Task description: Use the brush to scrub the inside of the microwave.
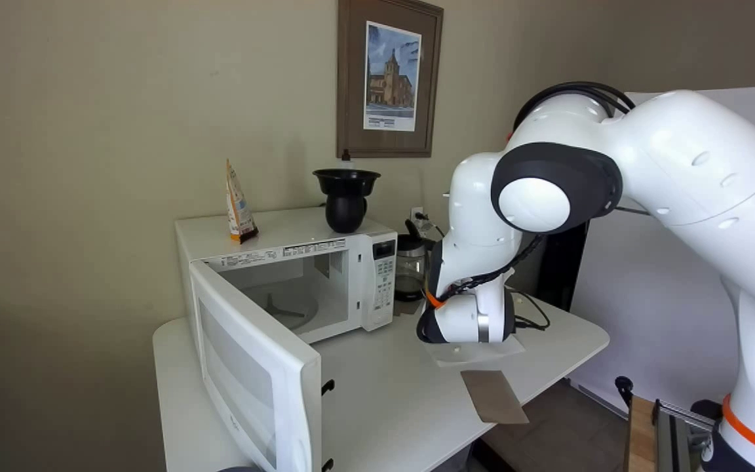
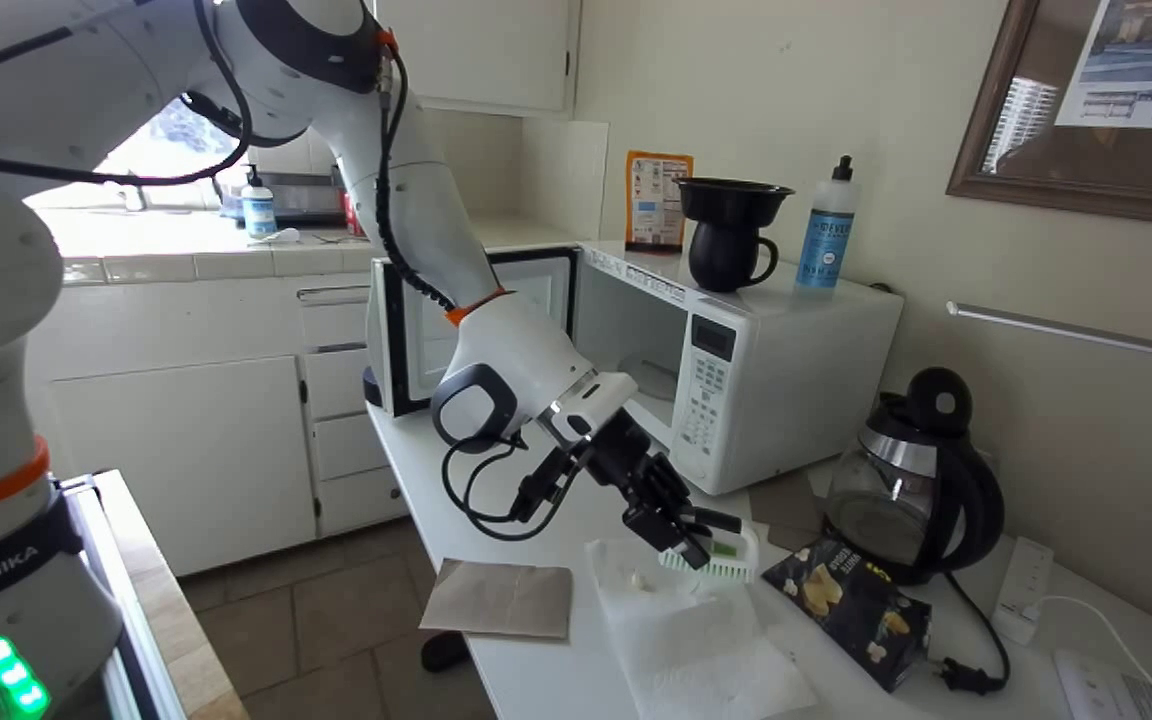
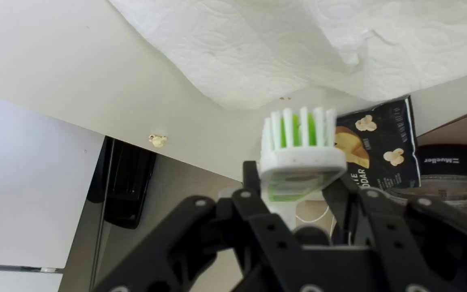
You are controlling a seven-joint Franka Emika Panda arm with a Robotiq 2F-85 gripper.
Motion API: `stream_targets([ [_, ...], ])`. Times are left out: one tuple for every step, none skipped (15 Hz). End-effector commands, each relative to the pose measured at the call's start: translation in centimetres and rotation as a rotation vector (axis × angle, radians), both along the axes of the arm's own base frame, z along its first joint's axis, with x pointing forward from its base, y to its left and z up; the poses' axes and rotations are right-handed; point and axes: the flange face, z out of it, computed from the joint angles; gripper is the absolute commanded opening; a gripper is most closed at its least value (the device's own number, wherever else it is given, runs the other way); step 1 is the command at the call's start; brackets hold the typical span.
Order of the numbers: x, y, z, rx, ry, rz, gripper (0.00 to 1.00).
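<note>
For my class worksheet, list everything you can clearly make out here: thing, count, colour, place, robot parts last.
microwave: 1, white, on table, open
brush: 1, white and green, in gripper
table: 1, white, under microwave
mug: 1, black, microwave top
bowl: 1, black, atop mug
pouch: 1, orange and white, microwave top
bottles: 2, blue-labelled, microwave top and back counter
kettle: 1, black and clear, beside microwave
popcorn bag: 1, black, beside kettle
popcorn: at least 1, cream, on table
paper towel: count unclear, white, on table
flat sheets: at least 2, brown, on table
framed picture: 1, brown frame, on wall
cabinets: several, white, background
arm: 1, white and black, over table
gripper: 1, black, holding brush
</note>
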Motion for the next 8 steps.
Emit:
stream_targets([
  [1.2,-0.7,-2.5,0.03,0.026,-0.009,0.19],
  [1.5,-1.0,-3.2,0.045,0.026,-0.011,0.19],
  [1.7,-1.2,-3.9,0.056,0.038,-0.012,0.19],
  [1.9,-1.5,-4.5,0.065,0.043,-0.016,0.19],
  [2.1,-1.8,-5.1,0.074,0.044,-0.022,0.19],
  [2.2,-2.3,-5.7,0.08,0.046,-0.03,0.19],
  [2.2,-2.8,-6.2,0.086,0.049,-0.04,0.19],
  [2.1,-3.3,-6.8,0.092,0.052,-0.049,0.19],
])
